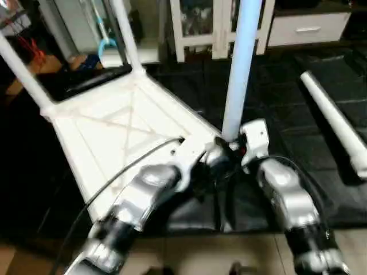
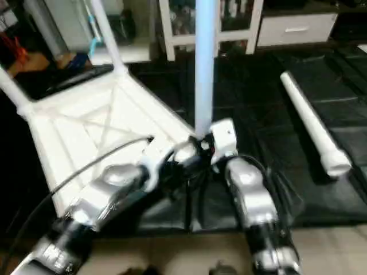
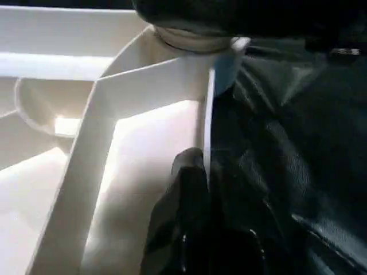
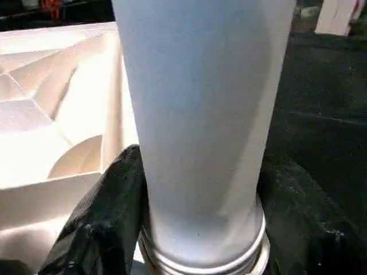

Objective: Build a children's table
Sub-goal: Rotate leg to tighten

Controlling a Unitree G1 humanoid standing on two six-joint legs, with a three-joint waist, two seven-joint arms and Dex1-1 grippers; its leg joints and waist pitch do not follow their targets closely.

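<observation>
The children's table lies as an upside-down white tabletop (image 1: pixel 114 132) on a black mat, its X-ribs facing up. Two white legs (image 1: pixel 23 69) (image 1: pixel 126 34) stand in its far corner sockets. A third leg (image 1: pixel 241 69) stands upright at the near right corner, and my right gripper (image 1: pixel 229 146) is shut on its base; a black finger (image 4: pixel 109 217) shows on each side of the tube (image 4: pixel 200 114). My left gripper (image 3: pixel 209 189) is shut on the tabletop's rim (image 3: pixel 206 114) just beside that corner. A fourth leg (image 1: pixel 335 123) lies loose on the mat at the right.
The black mat (image 1: pixel 298 114) covers the floor under the work; tan floor (image 1: pixel 229 252) begins at its near edge. White furniture (image 1: pixel 218 28) and a drawer unit (image 1: pixel 309 28) stand along the back. A black cable (image 1: pixel 114 177) runs over my left forearm.
</observation>
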